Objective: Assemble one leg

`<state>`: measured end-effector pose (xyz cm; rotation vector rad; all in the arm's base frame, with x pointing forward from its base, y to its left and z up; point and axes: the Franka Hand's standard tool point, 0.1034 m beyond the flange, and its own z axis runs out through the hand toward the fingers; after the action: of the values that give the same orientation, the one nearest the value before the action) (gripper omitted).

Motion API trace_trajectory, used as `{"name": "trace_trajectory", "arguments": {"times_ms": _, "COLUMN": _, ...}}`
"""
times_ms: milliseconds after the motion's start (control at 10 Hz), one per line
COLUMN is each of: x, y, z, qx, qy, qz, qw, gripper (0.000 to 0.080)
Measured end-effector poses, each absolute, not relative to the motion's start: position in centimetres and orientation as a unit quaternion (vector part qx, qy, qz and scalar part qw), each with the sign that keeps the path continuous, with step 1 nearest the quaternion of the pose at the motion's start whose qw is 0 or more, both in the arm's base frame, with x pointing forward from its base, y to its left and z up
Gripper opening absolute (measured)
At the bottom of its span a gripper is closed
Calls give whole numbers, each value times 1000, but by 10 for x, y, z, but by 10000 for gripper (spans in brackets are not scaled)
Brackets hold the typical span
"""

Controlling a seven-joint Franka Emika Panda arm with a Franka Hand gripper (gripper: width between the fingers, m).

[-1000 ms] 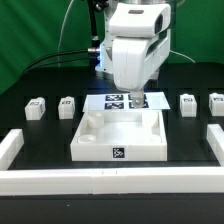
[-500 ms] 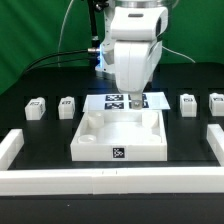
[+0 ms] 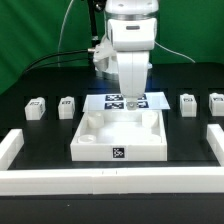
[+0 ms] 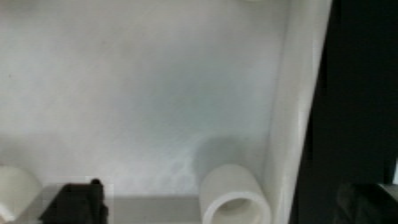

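Because the arm (image 3: 132, 45) hangs straight down in front of it, the marker board (image 3: 117, 100) shows only in part in the exterior view. The fingertips are hard to pick out against its printed squares. In the wrist view only one dark finger (image 4: 75, 203) is plain, and the picture's edge cuts it off. Its partner is at most a faint shape against the black worktop (image 4: 356, 100) beyond the wall of the tray (image 4: 160, 90). A round corner socket (image 4: 231, 195) and a second socket (image 4: 15, 190) also run off the frame there, and the whole view is blurred.

The jaws stand spread wide and released, gripping nothing; between them show the tray's bare white floor, one socket, the tray's wall and black worktop. They hover over the far side of the tray (image 3: 95, 148), and whether they touch it I cannot tell.

All four legs rest on the worktop, well apart from the jaws. One leg (image 3: 36, 108) and a second leg (image 3: 67, 106) lie to the exterior view's left of the tray. A third leg (image 3: 187, 103) and a fourth leg (image 3: 217, 102) lie to its right. Each carries a tag too small to read. White rails (image 3: 10, 148) fence the worktop's near side.
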<state>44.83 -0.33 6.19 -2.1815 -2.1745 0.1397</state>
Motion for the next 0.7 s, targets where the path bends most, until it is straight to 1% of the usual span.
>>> {"name": "trace_trajectory", "arguments": {"times_ms": 200, "x": 436, "y": -9, "z": 54, "qx": -711, "qy": -700, "qz": 54, "qw": 39, "gripper": 650}}
{"name": "trace_trajectory", "arguments": {"times_ms": 500, "x": 439, "y": -8, "z": 52, "qx": -712, "qy": -699, "qz": 54, "qw": 39, "gripper": 650}}
{"name": "trace_trajectory", "arguments": {"times_ms": 600, "x": 448, "y": -8, "z": 46, "qx": -712, "qy": -700, "qz": 53, "qw": 40, "gripper": 650}}
{"name": "trace_trajectory", "arguments": {"times_ms": 700, "x": 440, "y": -7, "z": 38, "qx": -712, "qy": -698, "qz": 59, "qw": 48, "gripper": 650}}
